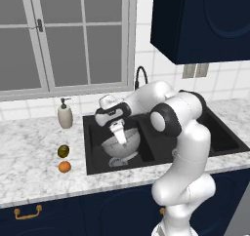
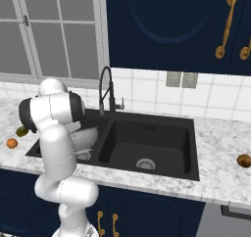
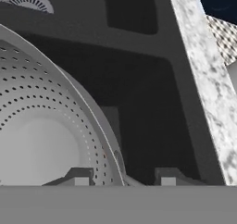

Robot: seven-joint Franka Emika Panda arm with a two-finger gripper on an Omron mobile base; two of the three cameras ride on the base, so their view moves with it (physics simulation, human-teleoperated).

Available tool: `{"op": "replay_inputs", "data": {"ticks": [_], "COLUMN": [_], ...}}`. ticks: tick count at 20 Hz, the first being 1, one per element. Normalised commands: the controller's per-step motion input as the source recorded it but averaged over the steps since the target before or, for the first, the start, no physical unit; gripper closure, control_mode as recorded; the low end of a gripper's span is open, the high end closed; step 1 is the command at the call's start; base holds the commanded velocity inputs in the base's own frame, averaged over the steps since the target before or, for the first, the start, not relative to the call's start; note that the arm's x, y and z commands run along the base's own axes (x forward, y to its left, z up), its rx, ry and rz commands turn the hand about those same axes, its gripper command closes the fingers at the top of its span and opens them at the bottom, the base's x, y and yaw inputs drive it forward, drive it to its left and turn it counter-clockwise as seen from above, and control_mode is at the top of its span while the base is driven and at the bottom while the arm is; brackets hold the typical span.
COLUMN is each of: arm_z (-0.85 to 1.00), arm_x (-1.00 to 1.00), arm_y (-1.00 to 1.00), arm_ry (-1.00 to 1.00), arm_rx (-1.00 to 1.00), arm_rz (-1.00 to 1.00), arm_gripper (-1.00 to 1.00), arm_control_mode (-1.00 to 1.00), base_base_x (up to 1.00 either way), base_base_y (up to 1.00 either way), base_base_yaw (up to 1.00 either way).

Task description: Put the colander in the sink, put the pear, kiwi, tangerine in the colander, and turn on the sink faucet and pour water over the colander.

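Hand (image 1: 118,136): fingers open around the colander's rim, one finger inside (image 3: 78,177), one outside.
Colander (image 1: 122,145): tilted, low in the left basin of the black sink (image 1: 93,147).
Tangerine (image 1: 64,167): on the marble desk (image 1: 34,152) left of the sink, just beside a dark olive fruit (image 1: 63,151).
Faucet (image 2: 104,91): behind the sink's divider.

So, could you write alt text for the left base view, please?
The white arm's gripper is open around the rim of the colander in the left basin of the black sink. A tangerine and a dark olive fruit lie on the marble counter.
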Motion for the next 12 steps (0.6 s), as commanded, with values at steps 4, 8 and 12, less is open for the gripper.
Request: {"op": "replay_inputs", "data": {"ticks": [4, 8, 12], "arm_z": [-0.32, -0.32, -0.27], "arm_x": [0.22, 0.27, 0.4], "arm_y": [0.02, 0.03, 0.1], "arm_ry": [-0.16, -0.11, -0.01], "arm_rx": [0.0, 0.05, 0.11], "arm_rz": [-0.01, 0.0, 0.0], "arm_gripper": [1.0, 1.0, 1.0], "arm_control_mode": [-1.0, -1.0, -1.0], "base_base_x": [0.0, 0.0, 0.0], "base_base_y": [0.0, 0.0, 0.0], "base_base_yaw": [0.0, 0.0, 0.0]}}
